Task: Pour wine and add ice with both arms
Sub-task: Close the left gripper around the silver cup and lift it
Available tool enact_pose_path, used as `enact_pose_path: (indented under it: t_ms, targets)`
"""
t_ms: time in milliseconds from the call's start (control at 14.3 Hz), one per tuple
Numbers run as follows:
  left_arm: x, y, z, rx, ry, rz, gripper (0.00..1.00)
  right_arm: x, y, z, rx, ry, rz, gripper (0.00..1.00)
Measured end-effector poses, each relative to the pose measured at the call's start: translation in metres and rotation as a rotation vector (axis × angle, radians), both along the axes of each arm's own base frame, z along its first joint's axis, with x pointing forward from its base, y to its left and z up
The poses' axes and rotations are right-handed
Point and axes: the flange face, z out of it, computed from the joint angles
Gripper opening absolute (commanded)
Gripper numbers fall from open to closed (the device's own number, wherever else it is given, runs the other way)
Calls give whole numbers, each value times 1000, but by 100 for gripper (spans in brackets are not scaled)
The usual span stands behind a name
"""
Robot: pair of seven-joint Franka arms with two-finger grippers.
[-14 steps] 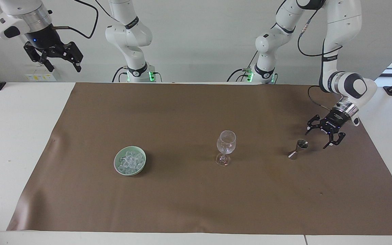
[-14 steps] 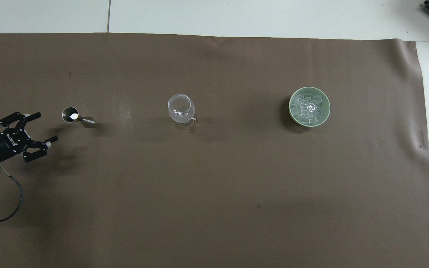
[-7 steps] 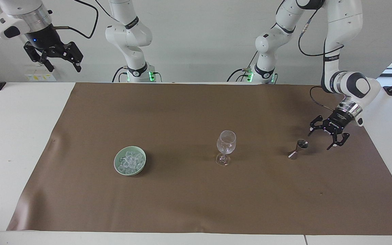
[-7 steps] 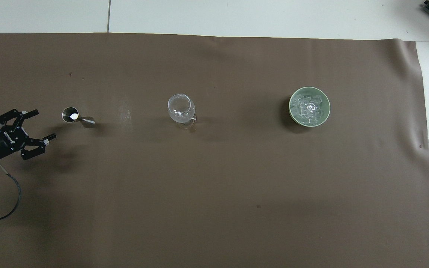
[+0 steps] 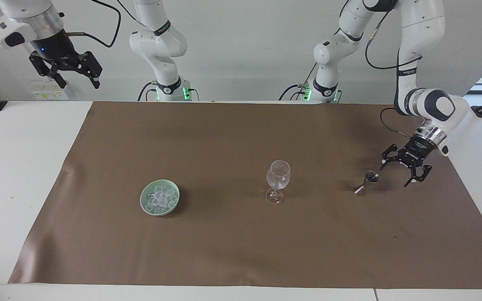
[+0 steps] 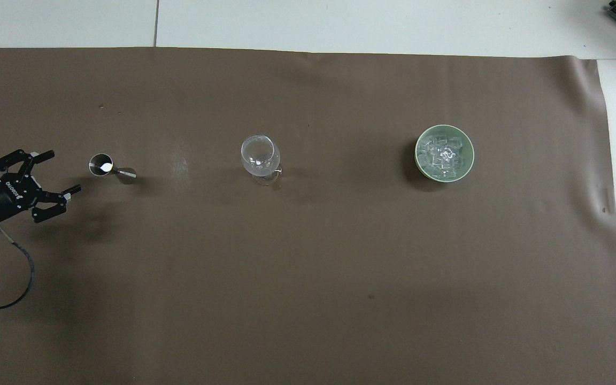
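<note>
Ice (image 5: 160,198) sat heaped in its pale green bowl (image 5: 144,207) toward the right arm's end of the tabletop (image 5: 23,167), well apart from the wine glass (image 5: 278,175), while I held the left claw (image 5: 404,172) spread open beside the steel jigger (image 5: 366,183), probably to grasp it, and the right claw (image 5: 75,71) waited aloft, open.

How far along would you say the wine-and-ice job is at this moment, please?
Nothing looks done: the wine glass looks empty and the ice sits in its green bowl. In hand: the left pincer, open, hovers beside the upright metal jigger, not touching. The right pincer waits raised, open. Pouring and icing remain.
</note>
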Motion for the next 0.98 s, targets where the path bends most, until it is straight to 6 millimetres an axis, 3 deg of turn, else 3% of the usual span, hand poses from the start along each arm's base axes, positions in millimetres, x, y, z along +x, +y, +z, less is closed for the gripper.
enact_pose_path:
  t_ms: [280, 561, 841, 981]
  targets:
    - [-1, -4, -6, -11, 10, 0, 100, 0, 0, 0, 0, 0, 0, 100]
    - [-9, -14, -30, -61, 18, 25, 100, 0, 0, 0, 0, 0, 0, 100]
    - [-7, -46, -39, -116, 20, 30, 100, 0, 0, 0, 0, 0, 0, 100]
    - [-6, -52, -40, -121, 21, 24, 100, 0, 0, 0, 0, 0, 0, 100]
